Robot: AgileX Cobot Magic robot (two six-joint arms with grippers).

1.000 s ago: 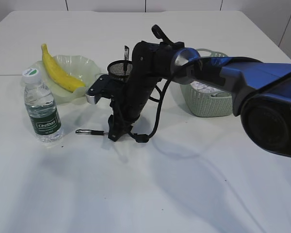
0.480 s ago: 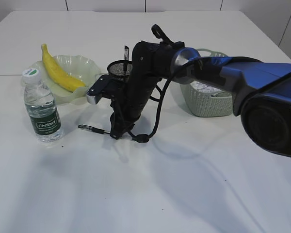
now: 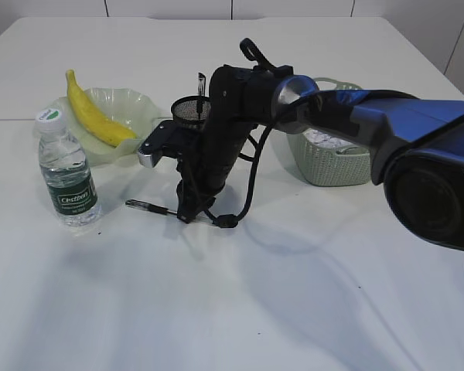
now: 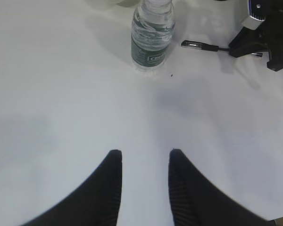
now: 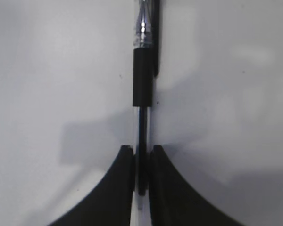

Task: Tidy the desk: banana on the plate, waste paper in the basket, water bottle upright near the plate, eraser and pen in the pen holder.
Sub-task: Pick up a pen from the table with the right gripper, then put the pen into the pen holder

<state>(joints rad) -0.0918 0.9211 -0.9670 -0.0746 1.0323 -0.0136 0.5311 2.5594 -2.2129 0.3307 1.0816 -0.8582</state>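
Exterior: the right gripper (image 3: pixel 187 214) is brought down onto the pen (image 3: pixel 148 205), which lies flat on the white tabletop (image 3: pixel 294 294) before the mesh pen holder (image 3: pixel 190 110).

Left wrist: the left gripper (image 4: pixel 145 162) is held idle — fingers (image 4: pixel 111 176) partly apart, empty; a ribbed clear water bottle (image 4: pixel 152 35) is upright.

Right wrist: the slim clear barrel is pinched between narrow black fingers (image 5: pixel 124 176) — rubber sleeve ahead.

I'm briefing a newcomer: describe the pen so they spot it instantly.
Find the clear plastic water bottle standing at the left of the white table. Just right of it lies a slim clear-and-black pen, its barrel pinched by the right gripper; nothing else there is thin or lying flat.
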